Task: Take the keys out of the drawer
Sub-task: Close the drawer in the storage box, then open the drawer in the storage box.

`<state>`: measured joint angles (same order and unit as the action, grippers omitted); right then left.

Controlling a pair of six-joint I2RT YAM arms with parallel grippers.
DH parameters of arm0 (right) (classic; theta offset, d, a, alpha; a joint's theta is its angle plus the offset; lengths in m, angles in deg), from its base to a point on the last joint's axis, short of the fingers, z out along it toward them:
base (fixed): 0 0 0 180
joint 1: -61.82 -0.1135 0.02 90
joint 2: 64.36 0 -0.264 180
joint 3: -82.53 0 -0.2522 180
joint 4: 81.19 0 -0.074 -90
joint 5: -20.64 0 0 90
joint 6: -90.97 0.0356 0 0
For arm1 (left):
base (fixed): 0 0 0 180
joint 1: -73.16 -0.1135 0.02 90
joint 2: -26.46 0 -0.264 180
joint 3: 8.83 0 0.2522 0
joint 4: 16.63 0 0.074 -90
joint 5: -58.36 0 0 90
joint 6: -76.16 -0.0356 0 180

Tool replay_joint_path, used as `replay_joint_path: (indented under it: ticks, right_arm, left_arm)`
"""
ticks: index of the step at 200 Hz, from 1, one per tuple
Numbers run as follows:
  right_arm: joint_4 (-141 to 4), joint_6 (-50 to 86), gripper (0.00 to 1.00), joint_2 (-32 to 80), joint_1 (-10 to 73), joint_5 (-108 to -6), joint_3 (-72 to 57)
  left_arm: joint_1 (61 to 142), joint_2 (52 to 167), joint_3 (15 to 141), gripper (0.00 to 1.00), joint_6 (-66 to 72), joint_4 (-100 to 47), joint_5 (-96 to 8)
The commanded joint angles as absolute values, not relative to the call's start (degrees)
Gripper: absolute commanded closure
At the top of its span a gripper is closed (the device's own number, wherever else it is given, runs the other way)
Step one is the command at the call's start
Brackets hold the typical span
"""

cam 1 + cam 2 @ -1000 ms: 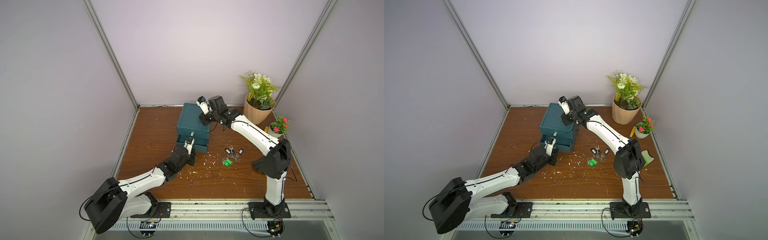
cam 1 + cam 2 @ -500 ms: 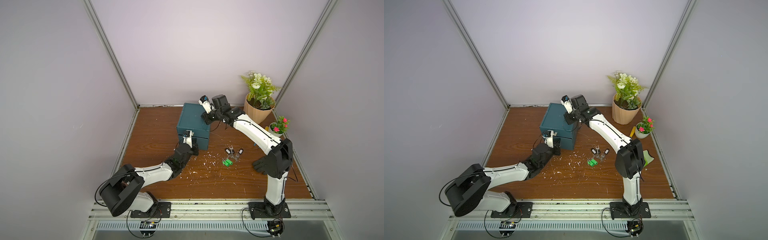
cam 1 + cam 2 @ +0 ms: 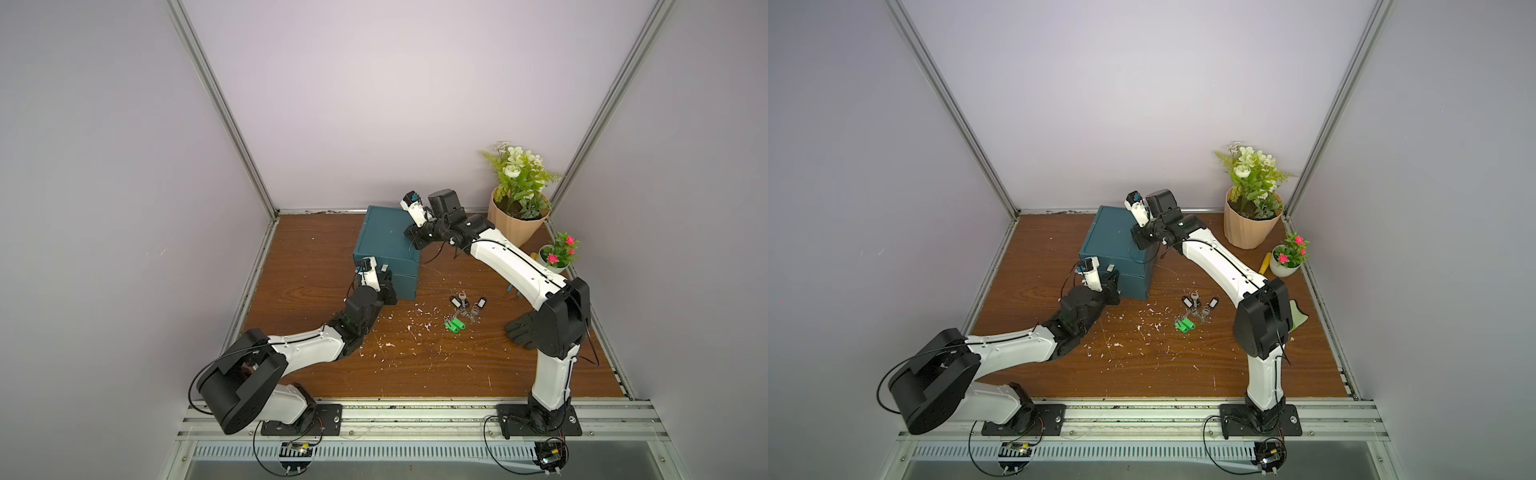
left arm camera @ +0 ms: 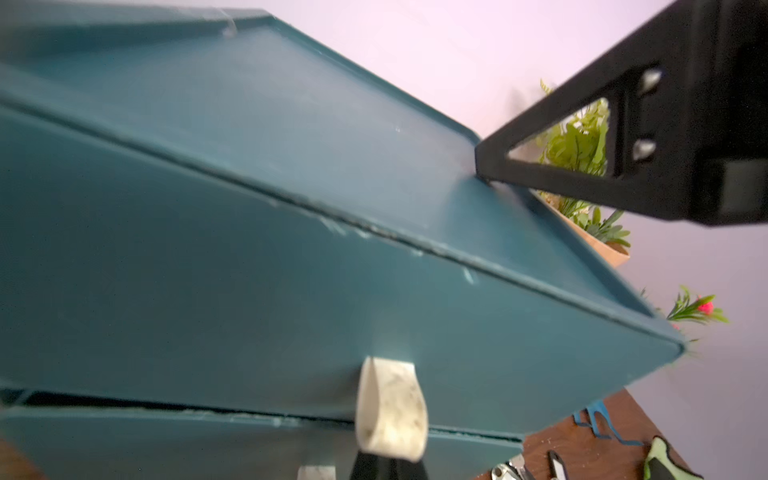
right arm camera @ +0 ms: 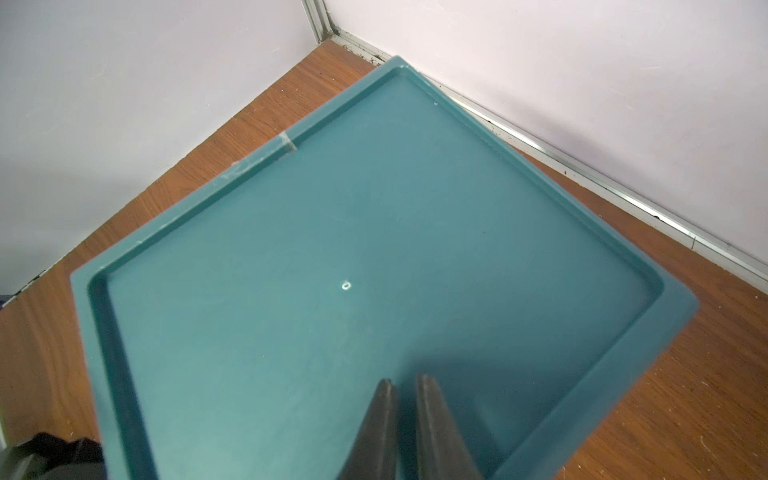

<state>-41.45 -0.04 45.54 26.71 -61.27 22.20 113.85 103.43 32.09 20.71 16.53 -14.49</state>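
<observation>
The keys (image 3: 463,307) (image 3: 1196,307) lie on the wooden table, to the right of the teal drawer unit (image 3: 386,245) (image 3: 1113,245): silver keys with black tags and green tags (image 3: 454,325). Both drawers look closed. My left gripper (image 3: 385,275) (image 4: 388,467) is at the unit's front, shut on the white loop handle (image 4: 390,411) of a drawer. My right gripper (image 3: 410,236) (image 5: 406,380) rests its tips on the unit's recessed top (image 5: 374,249), with a narrow gap between the fingers and nothing in it.
A large plant pot (image 3: 515,222) and a small flower pot (image 3: 555,259) stand at the back right. A black glove (image 3: 521,330) lies partly behind the right arm. White crumbs (image 3: 399,328) are scattered in front of the unit.
A drawer stood pulled out a second ago and is now pushed in. My left arm moved toward the unit with it. The right gripper's fingers have closed a little.
</observation>
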Motion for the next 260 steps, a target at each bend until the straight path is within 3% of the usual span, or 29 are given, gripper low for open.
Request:
replay_joint_path:
  ticks: [1,35,64,112,161,203,260]
  right_arm:
    - [-37.8,0.9,0.85,43.6,27.0,-59.5,21.8]
    - [-38.3,1.8,0.89,43.5,27.1,-57.0,22.8]
    - [-38.3,1.6,0.89,43.0,27.1,-56.3,22.6]
    - [-38.5,1.2,0.88,41.3,27.1,-56.4,21.4]
    - [-38.5,0.7,0.88,40.0,27.0,-55.4,19.6]
    - [-39.0,0.8,0.88,38.8,27.1,-54.4,18.7]
    - [-39.1,0.7,0.88,38.4,27.1,-53.7,19.3]
  left_arm:
    - [113.1,95.7,29.9,1.00,23.5,16.6,-13.5]
    - [113.1,84.7,26.8,0.98,34.5,2.5,-11.3]
    - [113.1,82.1,20.9,0.83,46.1,3.2,-10.1]
    - [112.8,90.8,16.8,0.59,57.0,17.4,-11.4]
    - [112.2,103.9,16.0,0.65,63.4,32.0,-14.3]
    - [111.9,109.9,16.6,0.67,67.8,34.9,-14.6]
    - [111.0,120.7,17.8,0.66,71.2,47.1,-23.3]
